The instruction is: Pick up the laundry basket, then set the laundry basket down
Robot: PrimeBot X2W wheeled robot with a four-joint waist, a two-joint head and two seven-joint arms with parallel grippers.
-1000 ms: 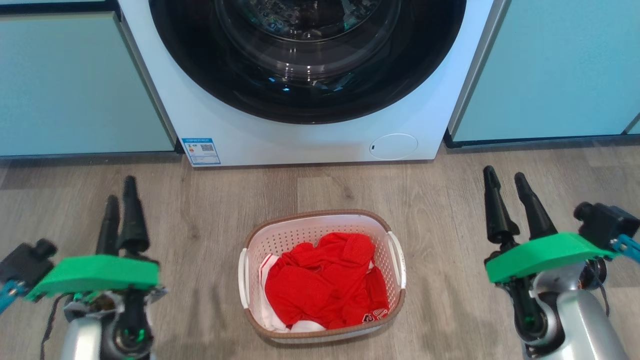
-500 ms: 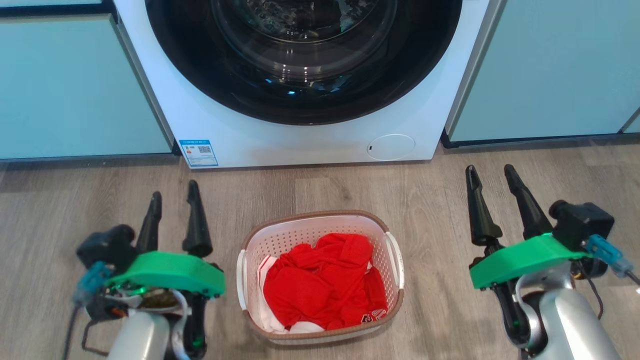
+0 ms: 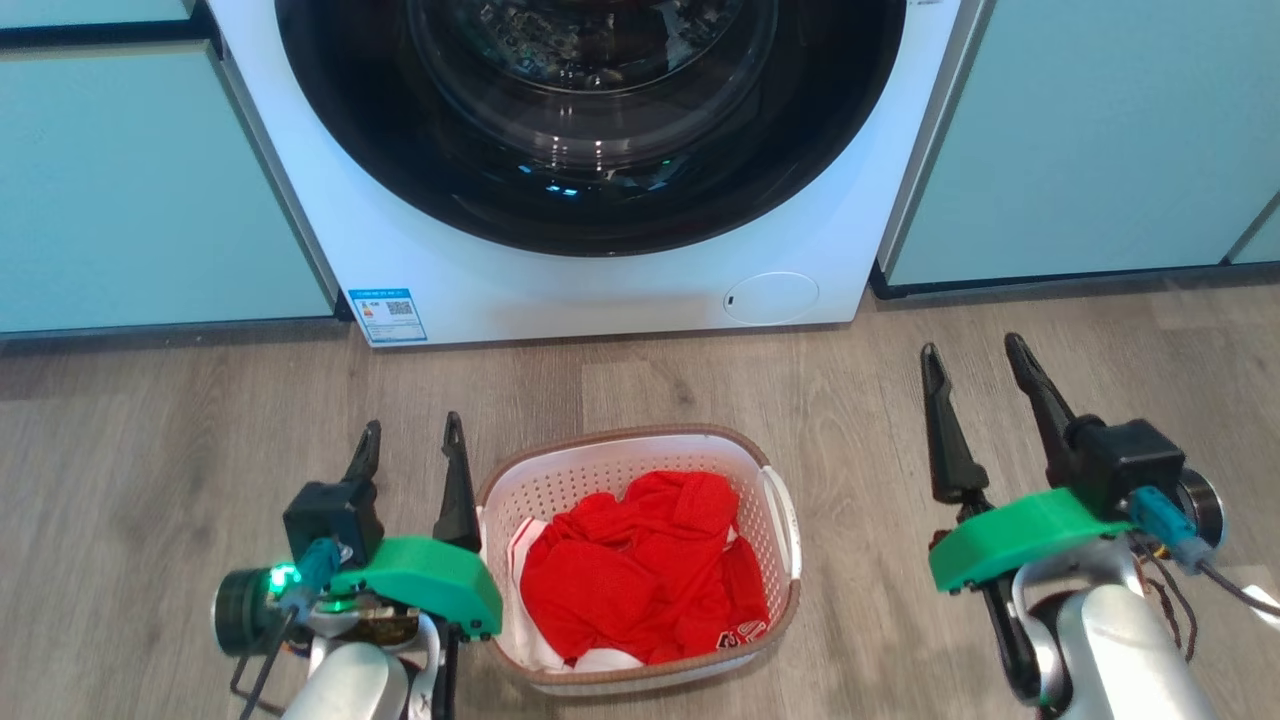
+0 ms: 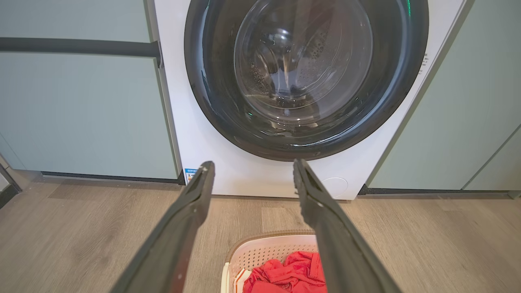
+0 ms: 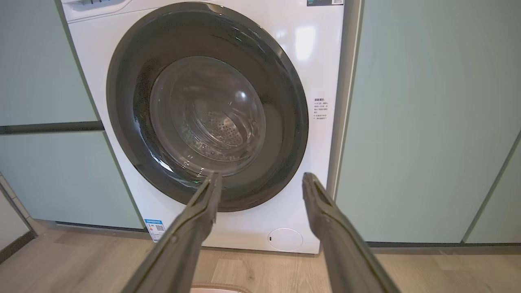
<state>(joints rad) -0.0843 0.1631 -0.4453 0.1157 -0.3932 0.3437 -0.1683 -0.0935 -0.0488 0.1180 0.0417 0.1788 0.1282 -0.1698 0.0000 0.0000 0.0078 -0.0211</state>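
Observation:
The laundry basket [image 3: 585, 478] stands on the wood floor in front of the washing machine: white perforated walls, a brown rim, red clothes [image 3: 640, 570] inside. My left gripper [image 3: 412, 425] is open in the air, well above the level of the basket's left rim, its inner finger clear of it. Its green mount hides the left handle. The white right handle [image 3: 785, 520] is in plain sight. My right gripper [image 3: 973, 347] is open, well off to the basket's right. Between the open fingers of the left gripper [image 4: 253, 163], the left wrist view takes in the basket [image 4: 264, 252]. The right gripper [image 5: 261, 176] faces the machine.
The white washing machine [image 3: 600, 290] with its dark round door stands just behind the basket. Pale green cabinets [image 3: 150, 190] [image 3: 1080, 140] flank it. Bare wood floor [image 3: 860, 420] lies between the basket and my right gripper.
My left gripper has swung right through the air toward the basket's left side. My right gripper has shifted slightly left. The basket has not moved; the head view has shifted a little.

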